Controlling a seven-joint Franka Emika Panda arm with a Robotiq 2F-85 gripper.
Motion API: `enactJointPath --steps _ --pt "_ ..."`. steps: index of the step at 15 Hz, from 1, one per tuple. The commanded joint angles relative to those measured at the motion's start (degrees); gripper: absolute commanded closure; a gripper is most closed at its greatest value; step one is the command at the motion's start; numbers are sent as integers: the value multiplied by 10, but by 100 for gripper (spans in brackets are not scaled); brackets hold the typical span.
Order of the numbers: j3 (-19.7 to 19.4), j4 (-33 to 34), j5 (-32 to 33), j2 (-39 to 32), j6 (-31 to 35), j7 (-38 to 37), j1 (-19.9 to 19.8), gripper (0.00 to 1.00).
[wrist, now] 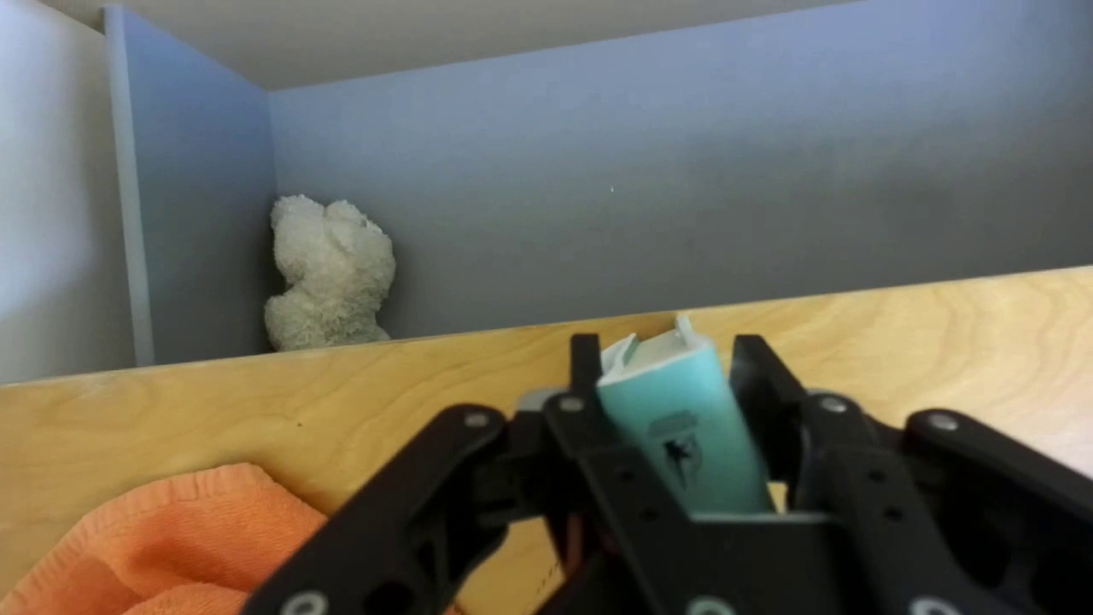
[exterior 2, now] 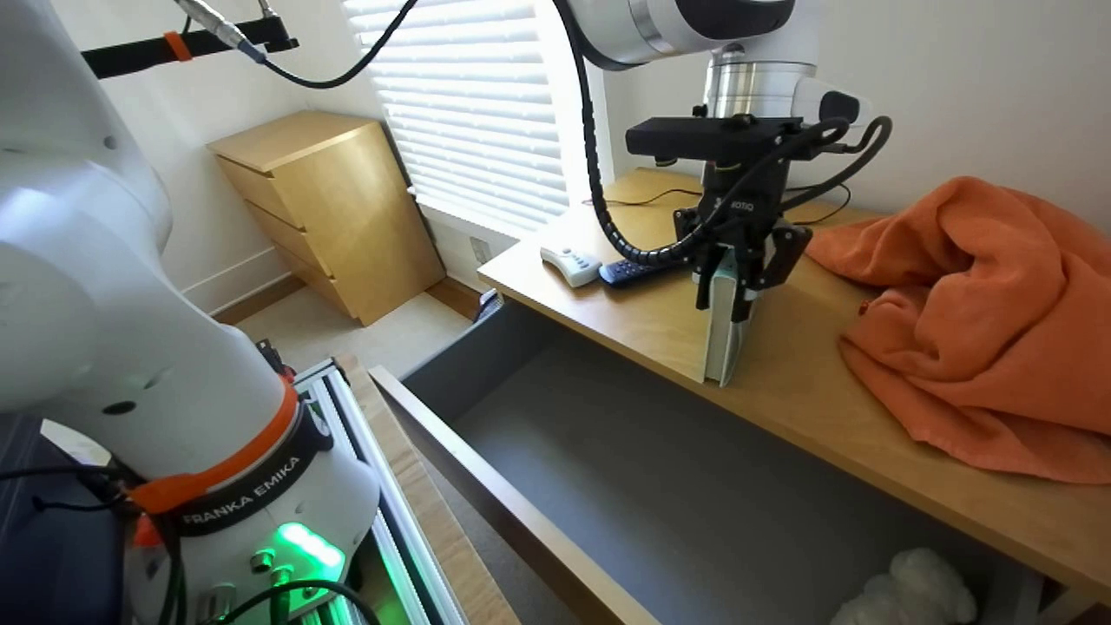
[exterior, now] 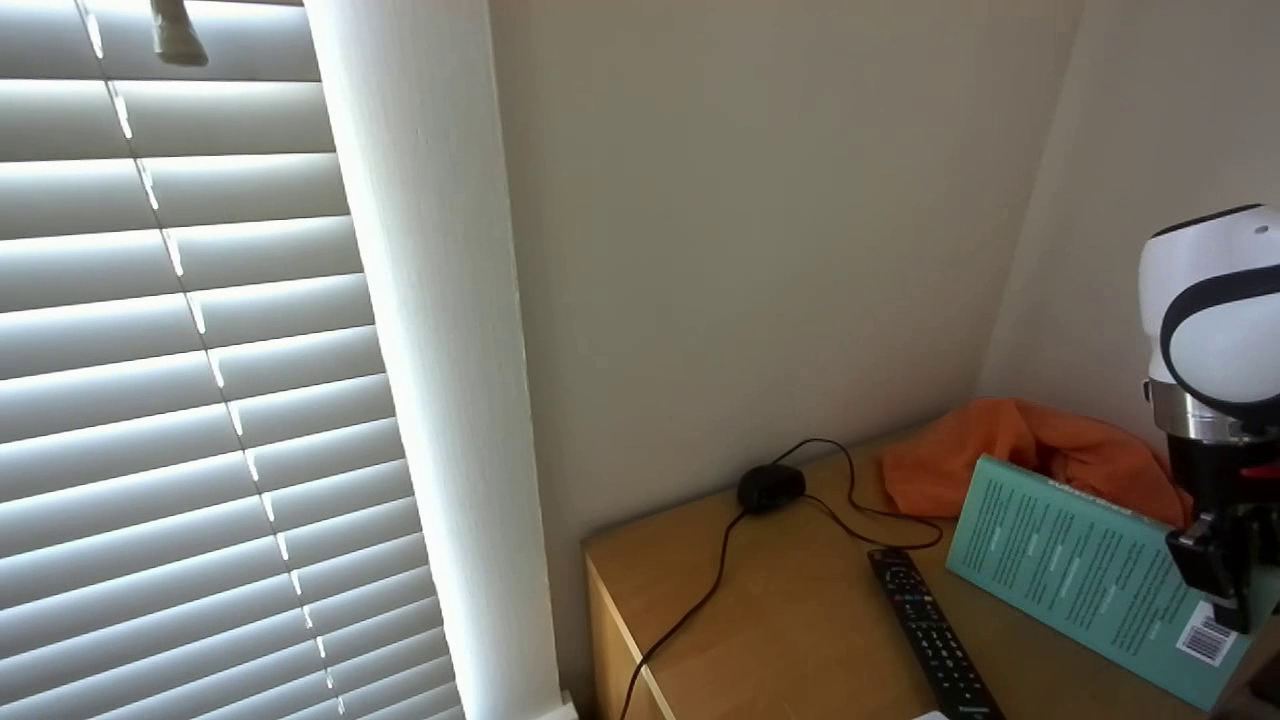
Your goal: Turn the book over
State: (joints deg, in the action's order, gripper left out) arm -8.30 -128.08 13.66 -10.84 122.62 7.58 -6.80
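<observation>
The teal book (exterior: 1070, 570) stands on its long open edge on the wooden top (exterior: 790, 620), spine up and tilted, its text-covered back with a barcode showing. In an exterior view the book (exterior 2: 719, 343) shows its page end close to the front edge. My gripper (exterior 2: 722, 299) points down with a finger on each side of the spine. In the wrist view the book (wrist: 683, 444) lies skewed between the fingers of the gripper (wrist: 669, 350). It is close to the left finger, with a narrow gap at the right finger. Its front cover is hidden.
An orange cloth (exterior 2: 972, 304) lies beside the book. A black remote (exterior: 930, 640) and a white remote (exterior 2: 573, 265) lie on its other side. A black box with a cable (exterior: 770, 487) is by the wall. Below the front edge, a drawer (exterior 2: 512, 503) is open, with white plush (wrist: 333, 265) inside.
</observation>
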Motion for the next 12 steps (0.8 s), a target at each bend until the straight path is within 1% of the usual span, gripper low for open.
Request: enactJointPath --steps 1,5,8,12 --pt "3 -27 27 4 35 -44 7 83" --pt "7 -41 37 9 78 -56 13 83" --pt "0 -49 103 11 101 -109 28 83" --pt "-3 -54 195 11 85 -183 44 83"
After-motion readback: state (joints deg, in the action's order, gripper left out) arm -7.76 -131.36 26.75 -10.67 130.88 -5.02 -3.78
